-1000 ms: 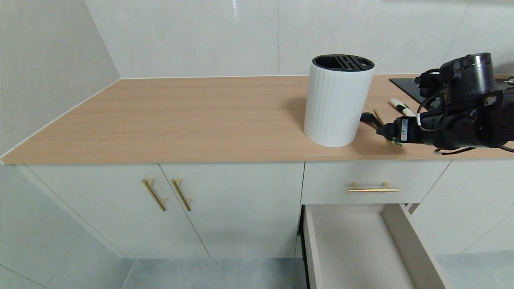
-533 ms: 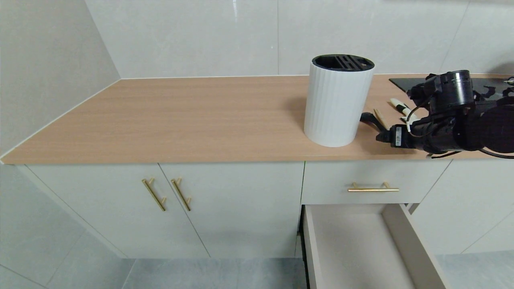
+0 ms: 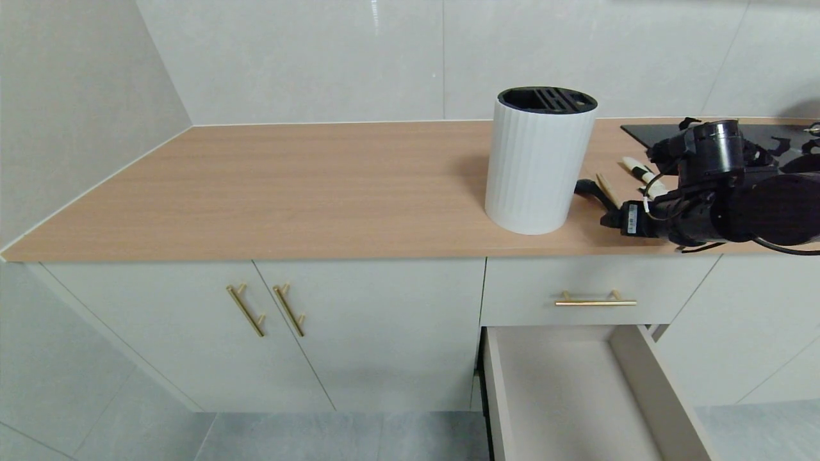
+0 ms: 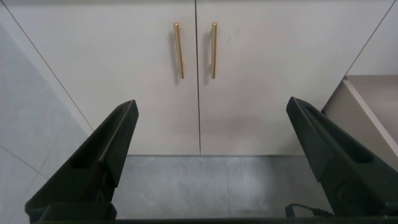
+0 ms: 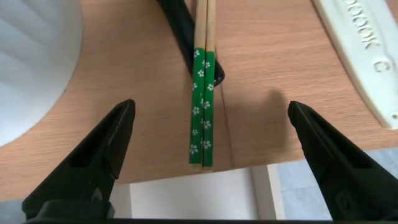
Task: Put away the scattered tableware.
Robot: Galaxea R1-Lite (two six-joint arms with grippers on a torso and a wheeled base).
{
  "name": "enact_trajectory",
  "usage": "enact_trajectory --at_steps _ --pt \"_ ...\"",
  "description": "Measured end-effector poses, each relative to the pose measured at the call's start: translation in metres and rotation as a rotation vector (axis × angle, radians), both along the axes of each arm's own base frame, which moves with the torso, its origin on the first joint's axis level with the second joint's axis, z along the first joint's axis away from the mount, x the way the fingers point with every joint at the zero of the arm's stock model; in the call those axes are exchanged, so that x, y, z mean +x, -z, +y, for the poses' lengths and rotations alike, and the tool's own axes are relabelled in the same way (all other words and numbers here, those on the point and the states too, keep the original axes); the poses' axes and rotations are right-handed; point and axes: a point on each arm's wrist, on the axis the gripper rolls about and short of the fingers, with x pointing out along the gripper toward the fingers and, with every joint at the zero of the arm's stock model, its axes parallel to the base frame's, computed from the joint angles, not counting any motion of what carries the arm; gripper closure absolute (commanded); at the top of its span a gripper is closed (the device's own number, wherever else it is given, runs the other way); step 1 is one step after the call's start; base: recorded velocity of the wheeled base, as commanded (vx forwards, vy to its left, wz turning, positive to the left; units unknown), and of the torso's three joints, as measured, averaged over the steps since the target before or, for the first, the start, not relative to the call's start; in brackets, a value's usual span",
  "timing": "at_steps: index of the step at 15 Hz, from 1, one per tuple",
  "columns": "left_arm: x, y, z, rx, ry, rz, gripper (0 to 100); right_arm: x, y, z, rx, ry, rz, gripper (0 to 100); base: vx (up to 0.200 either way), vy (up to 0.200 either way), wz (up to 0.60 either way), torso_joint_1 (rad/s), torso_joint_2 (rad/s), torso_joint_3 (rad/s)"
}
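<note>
The chopsticks (image 5: 203, 118), the ones with green flowery tips, lie on the tabletop (image 3: 320, 186) near its front edge. They're just beside the white ribbed holder (image 3: 539, 168) and up against a black utensil handle (image 5: 177, 31). The right end effector (image 5: 209, 112) hangs over them, spread wide with a finger on either side. The left end effector (image 4: 211, 106) is wide too, facing the cabinet doors (image 4: 249, 81). The drawer (image 3: 647, 378) below is open.

wooden counter (image 3: 288, 186) | white ribbed holder (image 3: 538, 169) | chopsticks (image 5: 203, 112) | black utensil (image 5: 177, 31) | white utensil (image 5: 360, 56)

Right hand (image 5: 209, 115) lowered toward the countertop (image 3: 320, 186), wrist dropped, closer over the chopsticks (image 5: 202, 146)
</note>
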Motion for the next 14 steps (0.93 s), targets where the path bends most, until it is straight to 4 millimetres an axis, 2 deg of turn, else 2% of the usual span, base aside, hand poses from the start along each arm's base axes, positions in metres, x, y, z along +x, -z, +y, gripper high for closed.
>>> enact_trajectory --at_steps 4,7,9,11,14 --pt "0.000 0.000 0.000 0.000 0.000 0.000 0 0.002 0.003 0.001 -0.002 -0.001 0.010 100 0.000 0.000 0.00 0.000 0.00 0.000" --pt "0.000 0.000 0.000 0.000 0.000 0.000 0 -0.007 -0.010 -0.001 0.009 0.005 -0.019 100 0.000 0.000 0.00 0.000 0.00 0.000" --pt "0.000 0.000 0.000 0.000 0.000 0.000 0 -0.028 -0.027 -0.005 0.021 0.004 -0.044 100 0.000 0.000 0.00 0.000 0.00 0.000" --pt "0.000 0.000 0.000 0.000 0.000 0.000 0 -0.057 -0.041 -0.010 0.030 -0.001 -0.048 100 0.000 0.000 0.00 0.000 0.00 0.000" --pt "0.000 0.000 0.000 0.000 0.000 0.000 0 -0.100 -0.044 -0.015 0.058 -0.041 -0.036 100 0.000 0.000 0.00 0.000 0.00 0.000"
